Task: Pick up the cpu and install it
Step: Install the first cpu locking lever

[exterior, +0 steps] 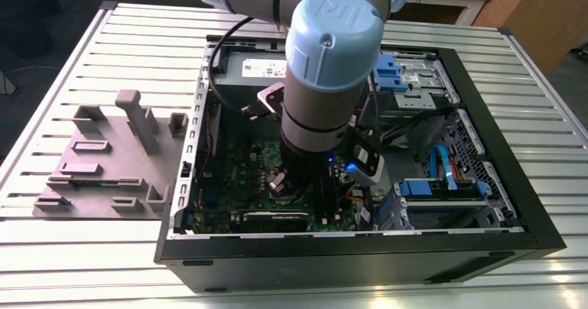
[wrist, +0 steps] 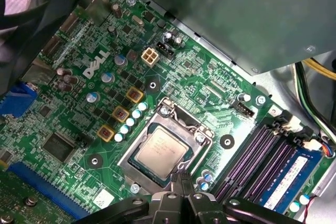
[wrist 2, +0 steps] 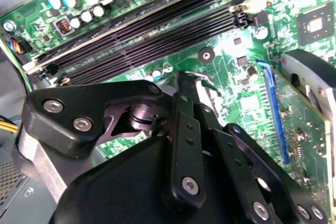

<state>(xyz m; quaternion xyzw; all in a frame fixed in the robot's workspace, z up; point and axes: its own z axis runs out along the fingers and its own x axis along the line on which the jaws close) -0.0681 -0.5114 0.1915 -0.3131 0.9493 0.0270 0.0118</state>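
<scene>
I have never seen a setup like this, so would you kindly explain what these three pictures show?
The exterior view shows a robot arm reaching down into an open computer case lying on a slatted metal table. A grey holder sits beside the case, on the exterior view's left. The other two pictures come from cameras at the arm's wrist. The first wrist view looks onto the green motherboard, where the cpu lies in its socket, right by the gripper, whose fingers look closed. The second wrist view shows black memory slots.
</scene>
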